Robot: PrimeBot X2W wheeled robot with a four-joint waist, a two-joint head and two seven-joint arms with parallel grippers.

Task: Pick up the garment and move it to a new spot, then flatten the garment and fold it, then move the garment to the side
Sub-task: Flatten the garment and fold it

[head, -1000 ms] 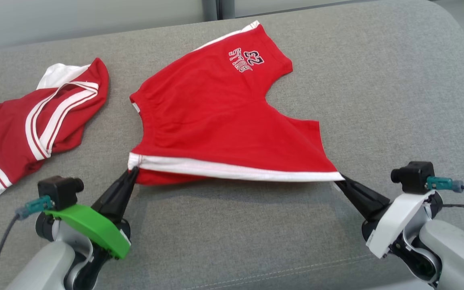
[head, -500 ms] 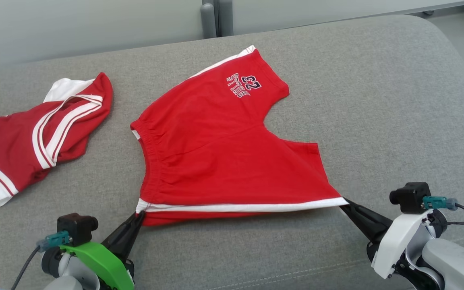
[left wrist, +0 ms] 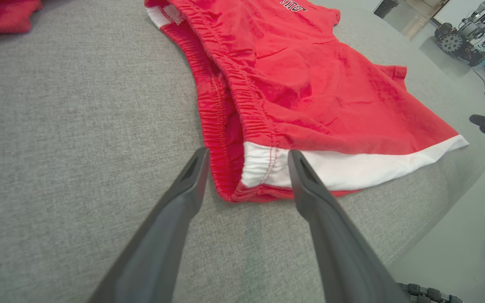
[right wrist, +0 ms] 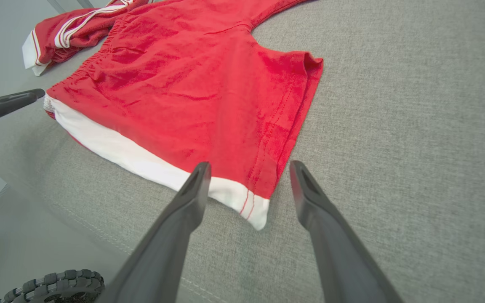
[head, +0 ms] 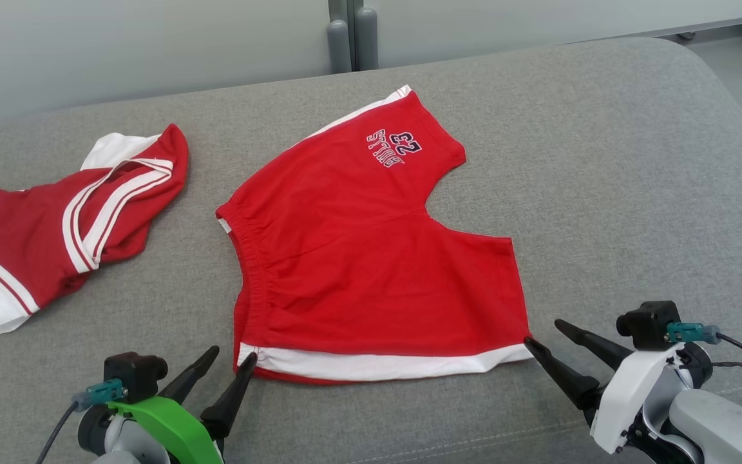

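Red shorts (head: 371, 258) lie on the grey cushion (head: 603, 161); left tool (head: 234, 352) and right tool (head: 542, 331) gape, released; perhaps a glass partition (head: 152, 45) behind.

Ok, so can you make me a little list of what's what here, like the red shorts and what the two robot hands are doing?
shorts: red shorts spread out on the grey cushion, not folded yet
near edge: white stripe facing the robot
left hand: left gripper open, fingers either side of the waistband corner
right hand: right gripper open, fingers either side of the leg hem corner
other clothes: red and white garment crumpled to the robot's left, apart from the shorts
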